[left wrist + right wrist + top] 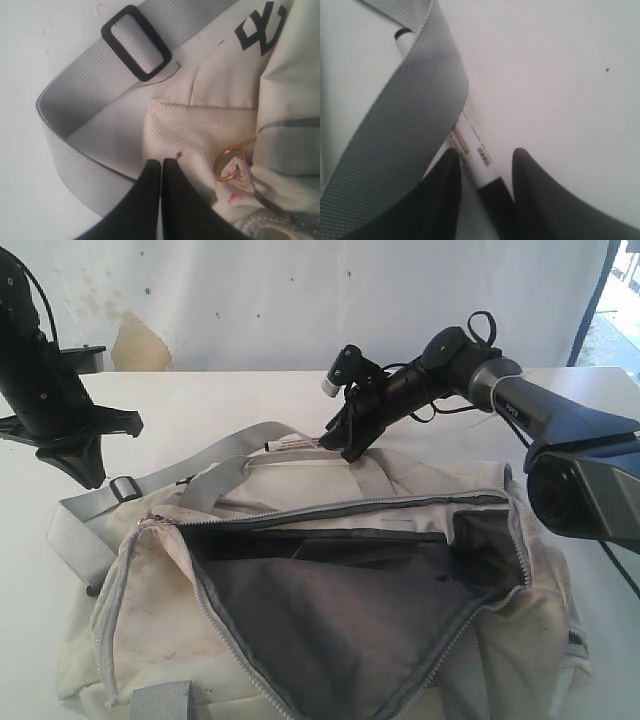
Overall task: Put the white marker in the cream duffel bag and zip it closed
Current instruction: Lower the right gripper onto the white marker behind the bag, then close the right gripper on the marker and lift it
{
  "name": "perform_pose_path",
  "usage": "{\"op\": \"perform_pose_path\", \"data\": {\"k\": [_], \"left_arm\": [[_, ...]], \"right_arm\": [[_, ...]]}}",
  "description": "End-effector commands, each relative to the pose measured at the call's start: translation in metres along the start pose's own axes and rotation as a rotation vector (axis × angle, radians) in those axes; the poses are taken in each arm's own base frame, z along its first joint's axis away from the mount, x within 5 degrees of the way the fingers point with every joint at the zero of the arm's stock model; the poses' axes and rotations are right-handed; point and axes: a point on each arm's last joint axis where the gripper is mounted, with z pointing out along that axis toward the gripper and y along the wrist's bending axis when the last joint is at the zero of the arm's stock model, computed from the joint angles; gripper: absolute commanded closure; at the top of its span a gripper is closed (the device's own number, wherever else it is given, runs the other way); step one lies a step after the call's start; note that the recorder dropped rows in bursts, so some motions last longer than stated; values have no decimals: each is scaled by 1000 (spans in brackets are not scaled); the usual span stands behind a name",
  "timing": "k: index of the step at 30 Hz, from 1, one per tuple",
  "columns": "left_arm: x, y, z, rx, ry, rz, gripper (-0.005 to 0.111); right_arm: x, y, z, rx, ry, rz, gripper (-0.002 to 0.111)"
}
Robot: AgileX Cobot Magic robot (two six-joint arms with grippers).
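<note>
We see the white marker (pixel 291 444) lying on the table (pixel 200 390) just beyond the far side of the open cream duffel bag (pixel 150 610), partly under a grey strap (pixel 405 135). Our right gripper (pixel 486 152) straddles one black end, jaws part open and not yet pinching. Our left gripper (pixel 161 162) is closed on nothing. The marker looks light, stiff and smooth, so we judge it needs a square grip across the barrel.

Cream duffel bag (pixel 150 630) fills lower frame; main zipper open, dark grey lining exposed. Grey strap (pixel 85 505) with black buckle (pixel 122 487) at left. White marker (pixel 292 443) lies on table (pixel 220 395) just behind bag, centre frame. Right gripper (pixel 348 445) down at its right end.
</note>
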Motion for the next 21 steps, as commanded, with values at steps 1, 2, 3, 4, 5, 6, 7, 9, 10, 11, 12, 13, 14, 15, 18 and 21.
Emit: {"op": "perform_pose_path", "data": {"k": [1, 2, 3, 4, 5, 6, 7, 9, 10, 11, 12, 13, 14, 15, 18, 21], "left_arm": [[1, 0, -6, 6, -16, -3, 106], [1, 0, -6, 6, -16, -3, 106], [1, 0, -6, 6, -16, -3, 106], [1, 0, -6, 4, -16, -4, 106], [1, 0, -6, 4, -16, -2, 106], [1, 0, -6, 4, -16, 0, 106], [1, 0, -6, 4, -16, 0, 106], [1, 0, -6, 4, -16, 0, 106], [1, 0, -6, 4, -16, 0, 106], [1, 0, -6, 4, -16, 0, 106], [1, 0, -6, 4, -16, 0, 106], [1, 0, -6, 4, -16, 0, 106], [0, 0, -6, 4, -19, 0, 106], [0, 0, -6, 4, -21, 0, 106], [0, 0, -6, 6, -20, -1, 106], [0, 0, -6, 5, -27, -1, 106]], "right_arm": [[27, 3, 6, -43, 183, -95, 86], [29, 3, 6, -39, 207, -108, 87], [31, 3, 5, -41, 230, -122, 89], [33, 2, 5, -42, 249, -133, 92], [34, 2, 5, -43, 258, -138, 95], [34, 3, 4, -52, 266, -141, 100], [34, 3, 3, -51, 273, -144, 105], [32, 2, 1, -39, 273, -123, 108], [29, 1, -1, -29, 270, -111, 108], [27, 0, -4, -16, 269, -103, 108], [25, -2, -8, -2, 279, -91, 108], [22, -4, -12, 17, 290, -81, 108], [20, -6, -17, 42, 306, -58, 108], [17, -8, -23, 69, 324, -34, 108], [11, -13, -41, 134, 394, 48, 108], [3, -16, -58, 169, 400, 112, 108]]}}
